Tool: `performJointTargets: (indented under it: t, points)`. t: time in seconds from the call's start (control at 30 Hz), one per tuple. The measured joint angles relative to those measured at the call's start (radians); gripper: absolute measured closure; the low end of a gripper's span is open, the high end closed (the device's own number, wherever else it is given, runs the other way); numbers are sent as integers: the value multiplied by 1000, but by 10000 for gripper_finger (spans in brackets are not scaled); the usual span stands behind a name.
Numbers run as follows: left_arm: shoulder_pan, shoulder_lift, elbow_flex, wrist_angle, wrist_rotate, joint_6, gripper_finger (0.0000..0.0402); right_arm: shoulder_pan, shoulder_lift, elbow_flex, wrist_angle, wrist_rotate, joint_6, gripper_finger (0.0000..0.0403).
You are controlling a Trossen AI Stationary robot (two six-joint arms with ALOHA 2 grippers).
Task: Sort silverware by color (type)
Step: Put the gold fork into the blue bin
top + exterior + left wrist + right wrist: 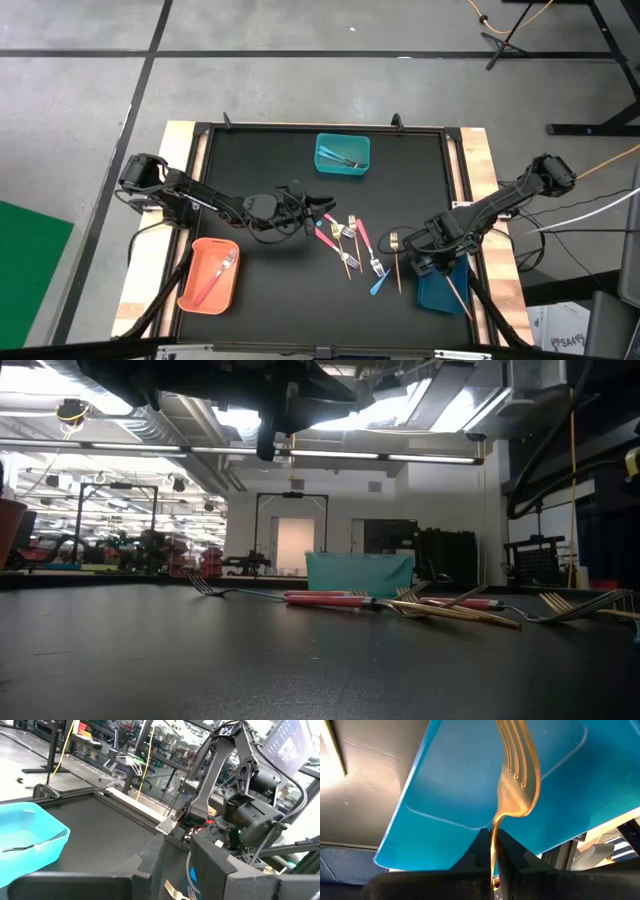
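Several forks (352,243) lie mixed at the table's (270,160) middle, unsorted, while the right claw (494,854), clamped on a gold fork (517,770), holds it above the dark-blue bin (460,775), apparently to drop it there; the left claw (318,207) hovers beside the pile, fingers apart.

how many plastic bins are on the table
3. A teal bin stands at the table's far edge, an orange bin at the near left, and a dark blue bin at the near right, under the right gripper holding a gold fork.
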Motion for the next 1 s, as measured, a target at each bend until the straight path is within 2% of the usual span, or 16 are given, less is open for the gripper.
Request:
performJointTargets:
  t: [0.4, 0.9, 1.0]
  points:
    - [0, -1, 0, -28, 0, 7, 311, 0, 0, 0, 0, 58, 2, 402]
    - [0, -1, 0, -52, 0, 6, 311, 0, 0, 0, 0, 57, 2, 402]
    - [0, -1, 0, -52, 0, 7, 311, 0, 0, 0, 0, 57, 2, 392]
